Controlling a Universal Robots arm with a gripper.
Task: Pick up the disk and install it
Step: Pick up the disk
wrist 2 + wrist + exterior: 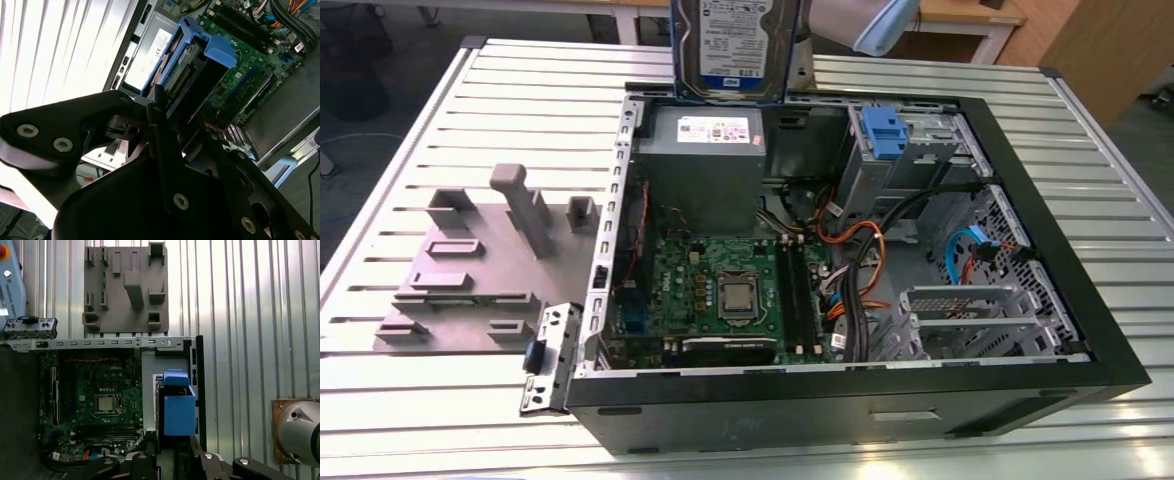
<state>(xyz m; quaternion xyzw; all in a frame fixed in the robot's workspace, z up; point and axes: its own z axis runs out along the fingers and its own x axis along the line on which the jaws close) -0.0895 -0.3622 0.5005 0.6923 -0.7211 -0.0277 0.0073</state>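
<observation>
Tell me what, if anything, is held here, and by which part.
The disk, gripped at its upper end by the end effector, hanging upright over the open computer case.

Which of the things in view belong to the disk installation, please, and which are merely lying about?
Job: silver rectangular metal disk with blue plastic bracket, held in the hand; open black computer case.
Lying about: grey plastic stand with upright posts.

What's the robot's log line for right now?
end effector: shut on the disk | disk: held above open computer case | install: not yet done
</observation>
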